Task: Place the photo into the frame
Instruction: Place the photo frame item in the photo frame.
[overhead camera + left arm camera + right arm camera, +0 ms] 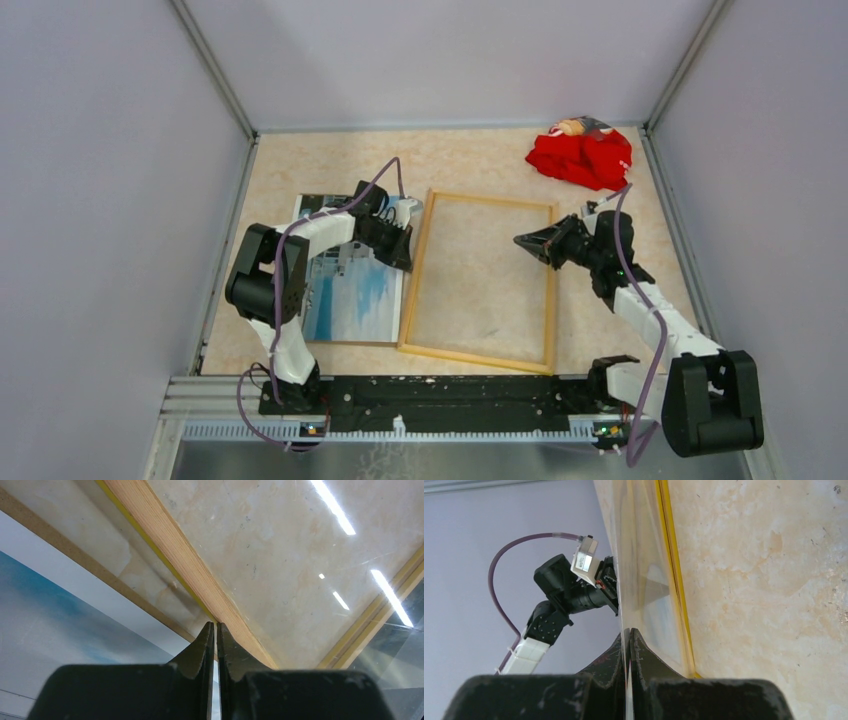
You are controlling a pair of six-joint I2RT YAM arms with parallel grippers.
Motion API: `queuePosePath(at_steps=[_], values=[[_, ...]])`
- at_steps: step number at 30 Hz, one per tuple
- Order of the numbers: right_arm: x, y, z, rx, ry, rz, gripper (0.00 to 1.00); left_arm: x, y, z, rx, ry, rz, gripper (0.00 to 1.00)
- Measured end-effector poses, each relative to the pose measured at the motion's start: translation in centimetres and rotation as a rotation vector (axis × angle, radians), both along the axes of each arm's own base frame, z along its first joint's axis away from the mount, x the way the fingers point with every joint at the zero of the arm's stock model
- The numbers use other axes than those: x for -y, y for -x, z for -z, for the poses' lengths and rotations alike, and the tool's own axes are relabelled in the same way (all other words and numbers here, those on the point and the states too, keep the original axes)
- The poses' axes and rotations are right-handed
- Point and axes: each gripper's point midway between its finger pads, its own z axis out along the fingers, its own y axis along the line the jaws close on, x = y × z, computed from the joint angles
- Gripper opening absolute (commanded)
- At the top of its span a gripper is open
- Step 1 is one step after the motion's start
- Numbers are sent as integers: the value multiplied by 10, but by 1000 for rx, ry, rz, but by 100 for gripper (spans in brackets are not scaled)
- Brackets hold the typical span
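The frame [414, 272] lies flat mid-table with its pale wood back up; its yellow front edge shows in the left wrist view [170, 545]. The photo [352, 290] lies face up on a brown backing board [340, 342] just left of the frame, and also shows in the left wrist view [45, 620]. My left gripper [404, 256] is shut, its tips [216, 626] at the frame's left rail. My right gripper [521, 242] is shut on the edge of a clear pane [639, 555], which is tilted up over the frame's right side. The frame's yellow edge [670, 560] runs beside the pane.
A red cloth [582, 155] lies at the back right corner. Grey walls close in the table on the left, back and right. The left arm's wrist [569, 585] shows through the right wrist view beyond the pane.
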Motion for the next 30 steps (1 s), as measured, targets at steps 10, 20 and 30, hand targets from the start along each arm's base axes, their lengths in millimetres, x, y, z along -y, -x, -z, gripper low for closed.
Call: queuePosePath(at_steps=[10,20,30], values=[[-5,-3,-19,6,-4,-17,0,0,0,0,1,1,1,11],[-6,-10,-48,91,46,-44,0,0,0,0,4,0,4,11],[-4,8,-4,40,105,-84,0,0,0,0,6,0,7,11]])
